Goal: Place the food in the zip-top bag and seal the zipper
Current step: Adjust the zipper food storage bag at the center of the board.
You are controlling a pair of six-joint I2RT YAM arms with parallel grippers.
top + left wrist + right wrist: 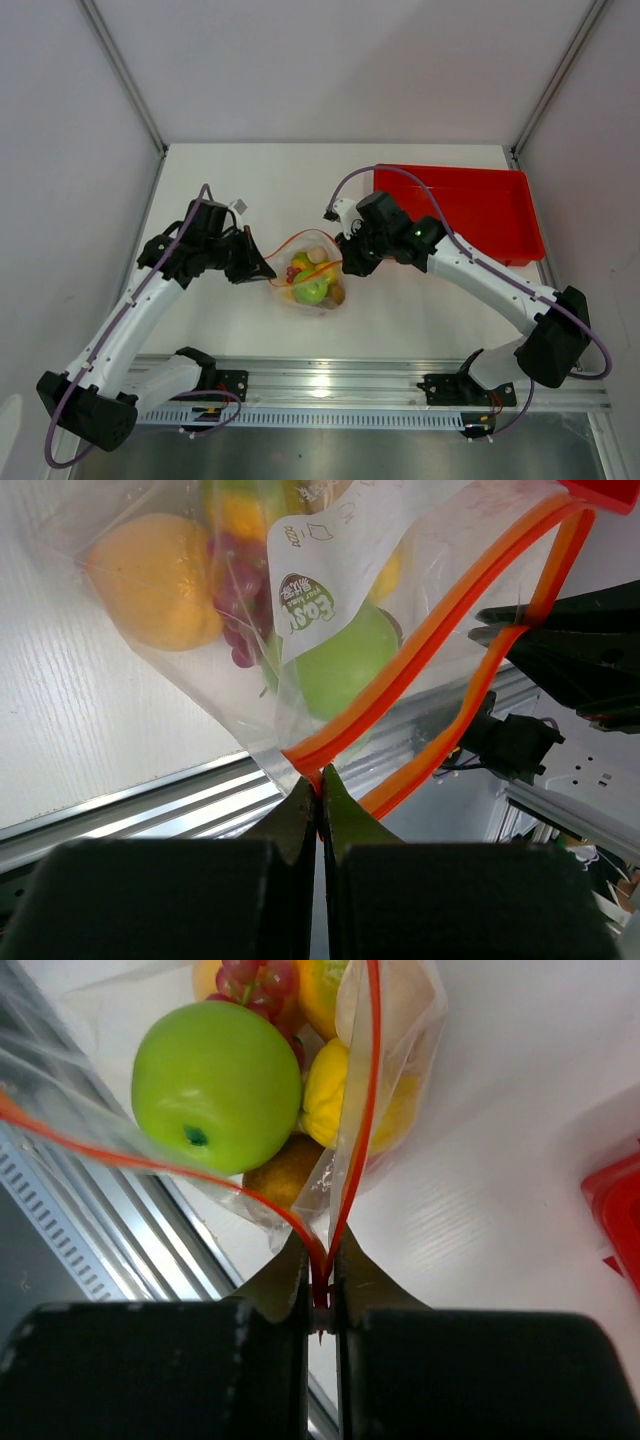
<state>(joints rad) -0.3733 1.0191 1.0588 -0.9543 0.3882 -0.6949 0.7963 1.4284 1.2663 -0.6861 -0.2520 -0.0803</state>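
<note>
White walls close in a white table [250,320], with a red tray [460,210] at its far right and an aluminium rail [330,385] along the near edge. Near the middle of the table, between the 2 arms, sits the zip-top bag [312,272], well apart from the tray. It holds all the food seen in these views. Whether its bottom rests on the table or hangs just above it cannot be told.

The left gripper [320,790] has its jaws pressed together on 1 end of the zipper [440,630], pinching the orange-red strip where its 2 halves meet. The right gripper [320,1280] pinches the opposite end the same way, jaws closed tight on the strip. Between the 2 pinched ends the halves of the zipper bow apart, so the mouth stands open and unsealed.

Inside, the right wrist view shows a green apple [215,1085] uppermost, purple grapes [260,980] beyond it, a yellow fruit [325,1100] beside it against the bag's wall, and a brown kiwi [285,1170] below. From the left wrist, an orange [155,580] presses against the clear plastic beside the grapes, and a white printed label [330,570] covers part of the apple.
</note>
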